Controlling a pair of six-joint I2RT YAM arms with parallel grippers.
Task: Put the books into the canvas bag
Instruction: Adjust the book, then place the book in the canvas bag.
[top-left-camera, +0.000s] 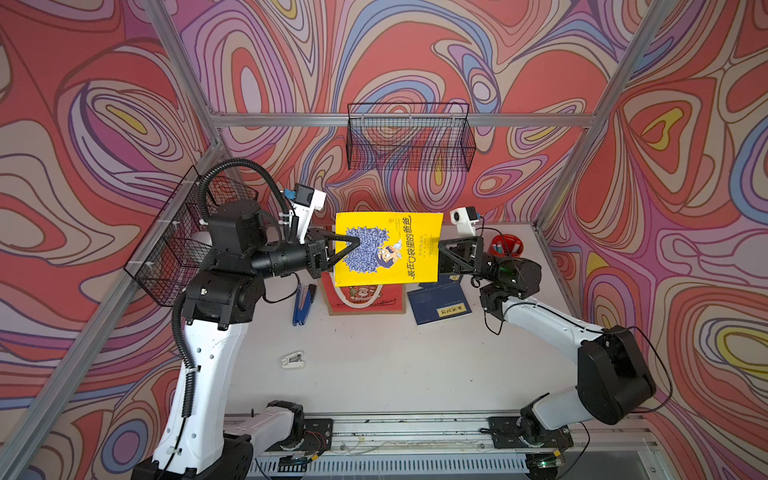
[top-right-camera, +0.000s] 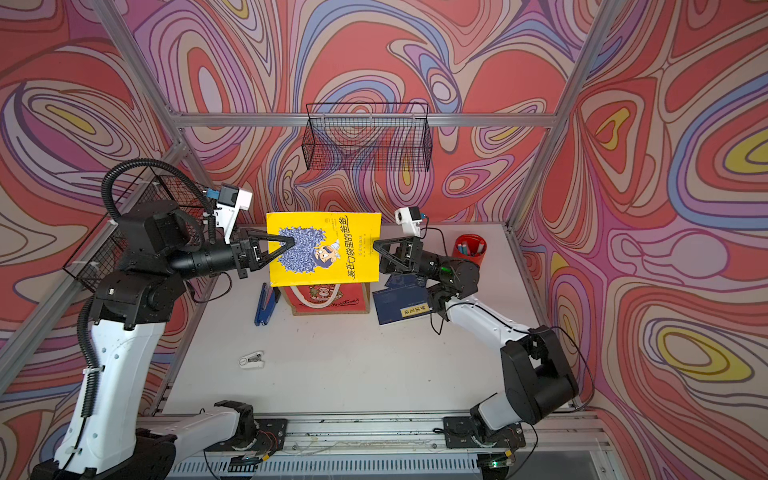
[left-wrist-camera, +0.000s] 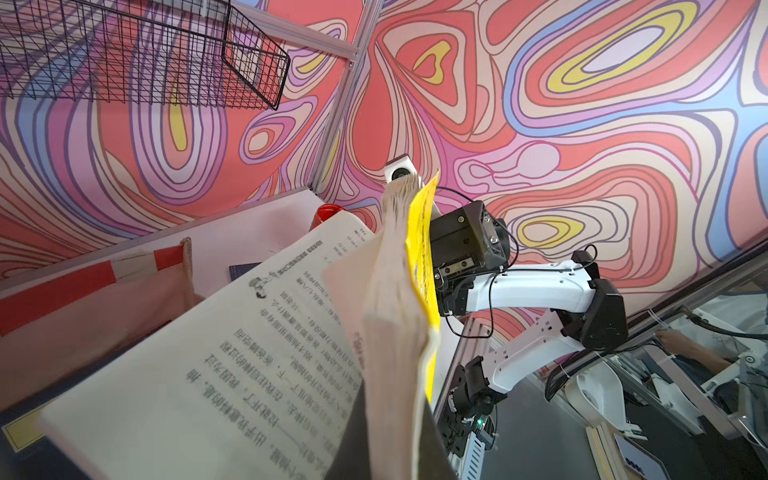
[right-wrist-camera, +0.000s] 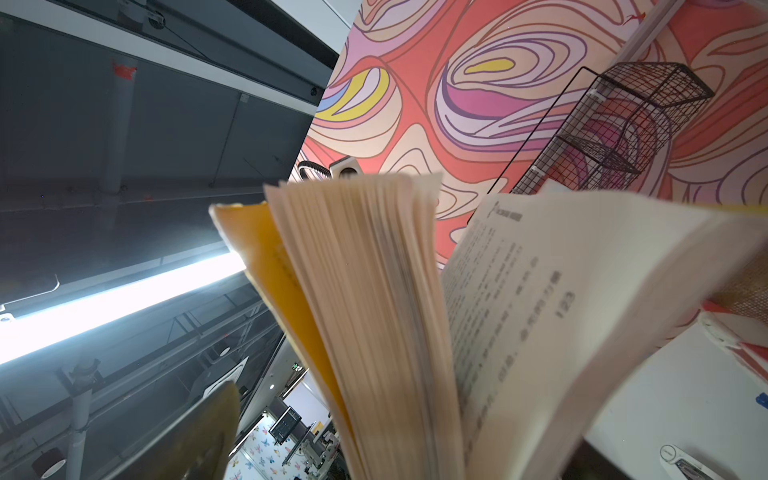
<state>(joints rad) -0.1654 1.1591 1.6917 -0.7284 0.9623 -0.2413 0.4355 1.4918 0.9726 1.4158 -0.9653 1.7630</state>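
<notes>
Left of centre in both top views, a blue stapler lies on the worktop, with a small white staple remover below it in the frame.

Just right of the stapler and above it in the frame, the left tool is clamped on the left edge of a yellow-covered book, which it holds in the air with the cover facing the camera. Both wrist views show the pages fanned loosely apart, so the grip seems to take only part of the block.

Directly under this book stands the canvas bag. Only its near side and printed panel show, because the book covers its mouth. I cannot tell whether anything lies inside.

At the book's right edge, the right tool has its jaws spread wide and grips nothing. Whether they touch the cover is unclear.

Further right, the dark navy books lie on the worktop just beside the bag. They look like two stacked askew, with a yellow label showing on the top one. A red pen cup stands beyond them in the upper right of the worktop.

I judge the task to be in its early or middle part. One book is poised over the bag but not lowered in, and its loose pages may catch on the rim. The navy books are yet to be picked up.
</notes>
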